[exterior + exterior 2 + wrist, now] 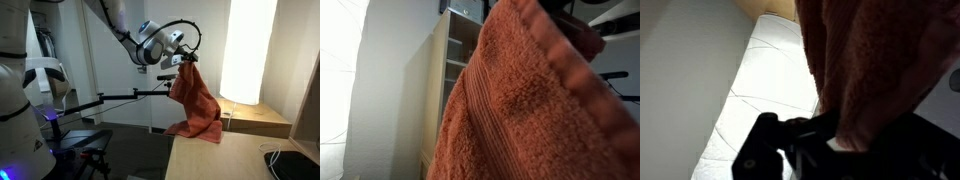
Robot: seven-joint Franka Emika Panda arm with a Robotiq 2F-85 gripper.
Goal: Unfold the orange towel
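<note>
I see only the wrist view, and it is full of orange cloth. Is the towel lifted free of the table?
Observer: Not fully. The orange towel hangs from the gripper, but its lower end lies on the wooden table.
Operator: Is it spread open?
Observer: No, it hangs bunched in folds.
Operator: Anything else on the table?
Observer: A dark object lies at the table's edge, apart from the towel.

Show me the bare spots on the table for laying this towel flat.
The widest bare patch is the tabletop in front of the orange towel, between its heaped lower end and the dark object at the table's edge. Behind the towel it is crowded: the light wooden box and the bright panel stand there.
</note>
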